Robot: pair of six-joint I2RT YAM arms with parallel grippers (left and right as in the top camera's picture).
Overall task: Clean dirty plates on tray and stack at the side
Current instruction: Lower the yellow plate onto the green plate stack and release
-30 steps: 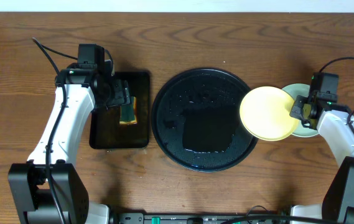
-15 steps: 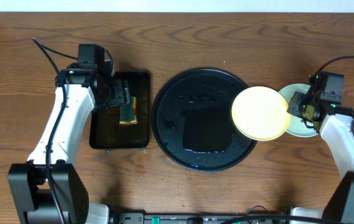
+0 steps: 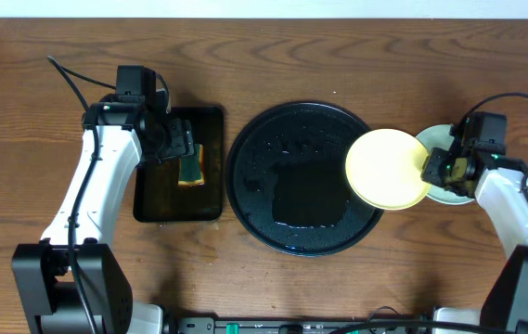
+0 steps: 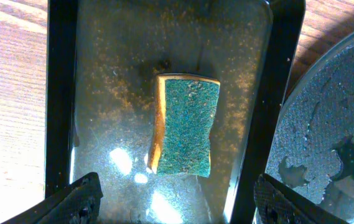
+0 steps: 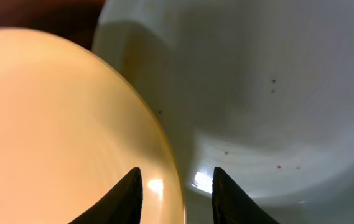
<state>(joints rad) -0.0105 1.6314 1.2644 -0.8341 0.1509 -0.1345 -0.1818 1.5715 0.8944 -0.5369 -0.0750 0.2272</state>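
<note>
Shifting a little toward the left over the last second, the yellow plate (image 3: pixel 386 169) is now overlapping more of the big tray, and the right gripper is sitting slightly lower on its edge than half a second ago. Left arm is unchanged.

Left side: left gripper (image 3: pixel 182 148) is hovering over the small tray (image 3: pixel 178 217), a black rectangular one on the wooden table (image 3: pixel 338 56). Left wrist view is showing the left gripper (image 4: pixel 178 196) with fingers spread wide, nothing between them. Under it the sponge (image 4: pixel 184 124) is lying flat inside the small tray (image 4: pixel 61 93), green scrub face up, yellow layer along its left side. Wet floor and grit are showing only in this view. From overhead the sponge (image 3: pixel 190 167) is mostly visible beside the gripper.

Centre: round tray (image 3: pixel 301 176) is sitting just right of the small tray, glossy black and wet, with no plate fully inside it. Its edge (image 4: pixel 332 124) is also showing at the wrist view's right.

Right side: right gripper (image 3: pixel 433 169) is closing on the yellow plate's right rim. The plate is covering the round tray's right edge and part of the mint plate (image 3: pixel 437 137), which is lying on the table beside that tray. Overhead shows only slivers of it. Right wrist view is showing the right gripper (image 5: pixel 177 196) straddling the yellow plate (image 5: pixel 58 124) rim, with the mint plate (image 5: pixel 276 93) below, a few dark specks on it.
</note>
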